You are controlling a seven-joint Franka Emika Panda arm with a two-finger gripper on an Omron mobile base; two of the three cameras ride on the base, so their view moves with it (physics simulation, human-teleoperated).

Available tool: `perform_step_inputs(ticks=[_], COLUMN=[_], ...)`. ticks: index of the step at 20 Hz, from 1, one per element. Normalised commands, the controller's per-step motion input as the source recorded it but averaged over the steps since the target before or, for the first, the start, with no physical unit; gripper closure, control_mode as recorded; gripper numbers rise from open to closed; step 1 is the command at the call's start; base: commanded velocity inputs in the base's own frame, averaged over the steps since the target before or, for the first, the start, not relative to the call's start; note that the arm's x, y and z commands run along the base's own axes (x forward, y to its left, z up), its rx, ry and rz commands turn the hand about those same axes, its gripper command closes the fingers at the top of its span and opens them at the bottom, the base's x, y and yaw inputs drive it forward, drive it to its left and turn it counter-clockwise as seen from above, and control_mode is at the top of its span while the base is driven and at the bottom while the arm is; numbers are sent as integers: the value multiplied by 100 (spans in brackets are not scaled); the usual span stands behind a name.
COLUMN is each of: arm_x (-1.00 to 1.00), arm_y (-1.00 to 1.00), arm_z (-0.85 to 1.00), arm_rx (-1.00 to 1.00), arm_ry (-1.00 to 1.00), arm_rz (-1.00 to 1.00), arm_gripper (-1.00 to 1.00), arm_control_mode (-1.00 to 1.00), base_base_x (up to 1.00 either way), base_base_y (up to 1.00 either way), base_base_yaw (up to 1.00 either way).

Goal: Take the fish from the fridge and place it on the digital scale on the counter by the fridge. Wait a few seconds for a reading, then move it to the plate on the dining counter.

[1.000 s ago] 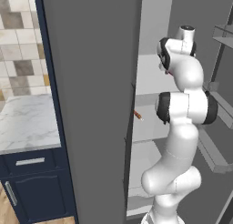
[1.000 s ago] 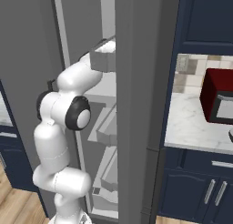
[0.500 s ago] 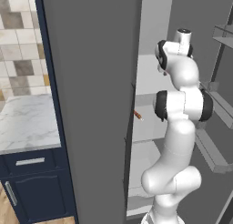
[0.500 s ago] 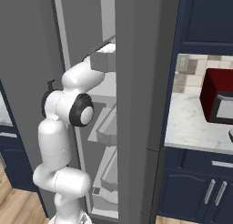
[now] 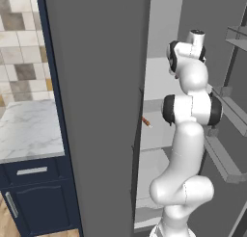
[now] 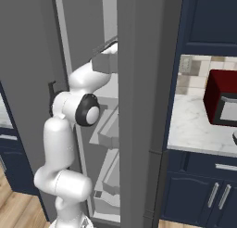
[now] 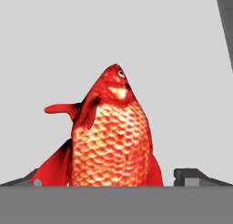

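Note:
The fish [image 7: 111, 136], orange-red and scaly, fills the middle of the hand view, lying on a pale fridge shelf [image 7: 54, 45] with its head pointing away. My gripper [image 7: 113, 180] is open, with one fingertip [image 7: 32, 180] left of the tail end and the other well clear on the right; neither is seen touching the fish. From the left base view the fish [image 5: 146, 121] is mostly hidden behind the gripper; the tiny orange sliver at a shelf edge inside the fridge [image 5: 101, 86] is another thing. My arm [image 5: 190, 111] reaches into the open fridge [image 6: 139, 83].
A marble counter [image 5: 26, 130] over navy drawers lies left of the fridge. Another marble counter [image 6: 192, 125] on its right carries a red microwave [image 6: 222, 99] and a dark object [image 6: 234, 138] cut off by the edge. Door bins [image 5: 226, 159] flank the arm.
The arm has pushed a little deeper into the fridge, its elbow shifting slightly. The gripper has stayed open and the fish has not moved.

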Motion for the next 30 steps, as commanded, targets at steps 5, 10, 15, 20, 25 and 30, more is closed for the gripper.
perform_step_inputs(ticks=[5,10,15,20,25,30], arm_x=[0,0,0,-6,-25,-62], arm_y=[0,3,6,45,32,29], arm_z=[-15,-19,-9,-2,0,0], arm_rx=[1,0,0,0,0,0], arm_ry=[0,0,0,0,-3,-9], arm_rz=[0,0,0,0,0,0], arm_gripper=[-100,100,100,100,100,100], arm_control_mode=[-100,-100,-100,-100,-100,-100], base_base_x=[0,0,0,0,0,0], base_base_y=[0,0,0,0,0,0], base_base_yaw=[0,0,0,0,0,0])
